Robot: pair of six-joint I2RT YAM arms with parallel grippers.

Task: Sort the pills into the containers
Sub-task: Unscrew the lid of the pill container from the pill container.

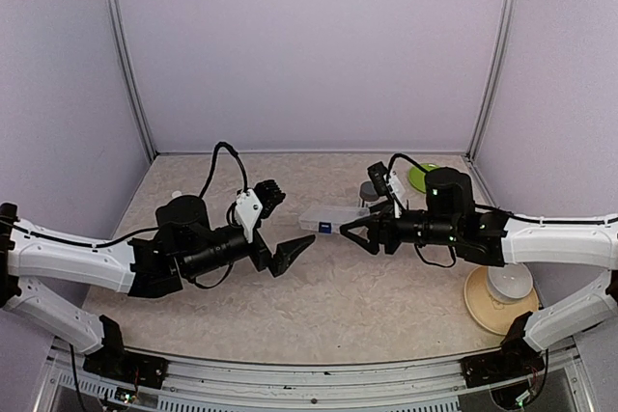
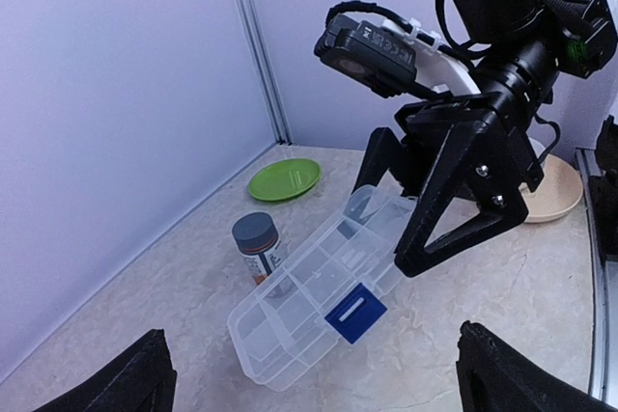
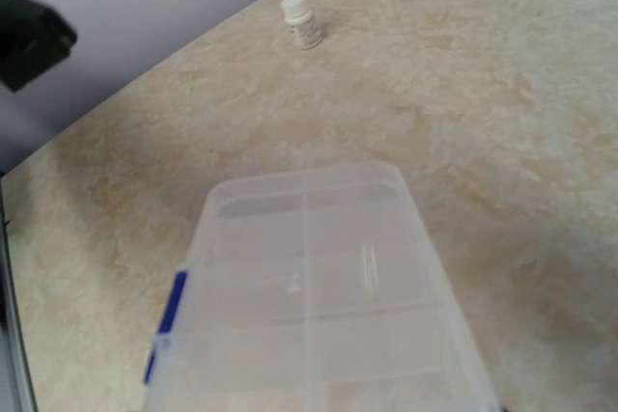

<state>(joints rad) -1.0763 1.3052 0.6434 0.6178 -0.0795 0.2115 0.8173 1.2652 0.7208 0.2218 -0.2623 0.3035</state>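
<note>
The clear pill box (image 1: pixel 333 216) with a blue latch (image 2: pixel 355 313) is held lid closed in the air above mid-table. It also shows in the left wrist view (image 2: pixel 314 306), and it fills the bottom of the right wrist view (image 3: pixel 319 306). My right gripper (image 1: pixel 350 229) straddles the box's right end with one finger on each long side (image 2: pixel 454 209), and appears shut on it. My left gripper (image 1: pixel 280 227) is wide open and empty, a little left of the box, and its fingertips (image 2: pixel 526 373) frame the box. No pills are visible. The compartments look empty.
A grey-capped pill bottle (image 2: pixel 257 246) stands just behind the box. A small white bottle (image 3: pixel 301 21) stands at the far left. A green plate (image 1: pixel 420 178) lies at the back right. A white bowl on a tan plate (image 1: pixel 507 287) sits at the right.
</note>
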